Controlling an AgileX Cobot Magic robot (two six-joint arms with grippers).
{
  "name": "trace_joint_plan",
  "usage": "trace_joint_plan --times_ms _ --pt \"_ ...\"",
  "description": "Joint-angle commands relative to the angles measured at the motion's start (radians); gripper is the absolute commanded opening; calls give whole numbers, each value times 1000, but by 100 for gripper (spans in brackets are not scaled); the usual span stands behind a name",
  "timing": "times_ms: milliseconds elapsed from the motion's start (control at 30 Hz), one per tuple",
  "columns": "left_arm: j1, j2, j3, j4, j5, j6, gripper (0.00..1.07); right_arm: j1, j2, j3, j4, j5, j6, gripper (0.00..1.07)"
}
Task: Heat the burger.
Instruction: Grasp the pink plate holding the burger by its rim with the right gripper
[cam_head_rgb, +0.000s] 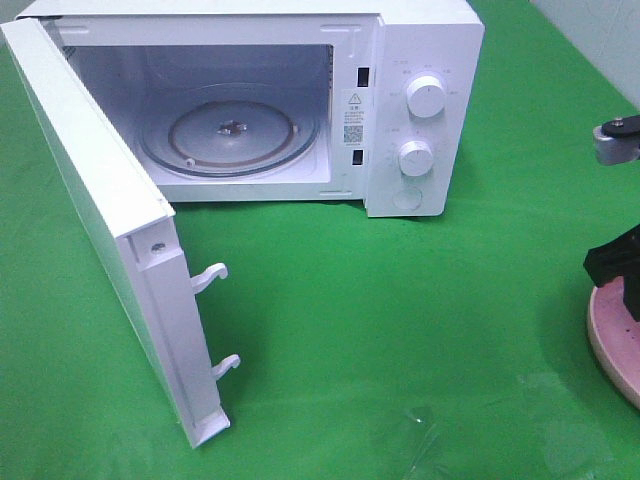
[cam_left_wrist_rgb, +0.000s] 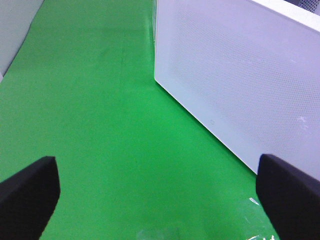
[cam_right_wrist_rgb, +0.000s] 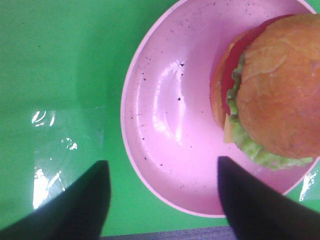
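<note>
The burger (cam_right_wrist_rgb: 280, 85), with a golden-brown bun, tomato and lettuce, sits on the far side of a round pink plate (cam_right_wrist_rgb: 165, 115) in the right wrist view. My right gripper (cam_right_wrist_rgb: 162, 165) is open and straddles the plate's near rim, one finger over the green cloth and the other over the plate. It is apart from the burger. In the high view the right gripper (cam_head_rgb: 615, 265) hangs over the plate (cam_head_rgb: 612, 345) at the right edge, and the burger is hidden there. My left gripper (cam_left_wrist_rgb: 160, 200) is open over green cloth, holding nothing.
The white microwave (cam_head_rgb: 420, 100) stands at the back, its cavity and glass turntable (cam_head_rgb: 232, 130) exposed. Its door (cam_head_rgb: 110, 210) is swung wide to the left, with two latch hooks (cam_head_rgb: 215, 275) sticking out. The door's outer face (cam_left_wrist_rgb: 240, 80) is beside my left gripper. Green cloth (cam_head_rgb: 400, 330) covers the table.
</note>
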Motion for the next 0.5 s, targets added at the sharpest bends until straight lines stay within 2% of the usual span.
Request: trace_joint_plan --times_ms 33,100,233,500 --pt "2 -16 4 2 -11 -5 103 -5 -4 -1 -24 -37 -14 93" --pt "2 -16 4 2 -11 -5 103 -5 -4 -1 -24 -47 -16 96" --pt "2 -16 4 2 -11 -5 103 -5 -4 6 -24 -62 -17 95" --pt "2 -16 4 2 -11 -5 103 -5 -1 113 -18 -165 -21 93"
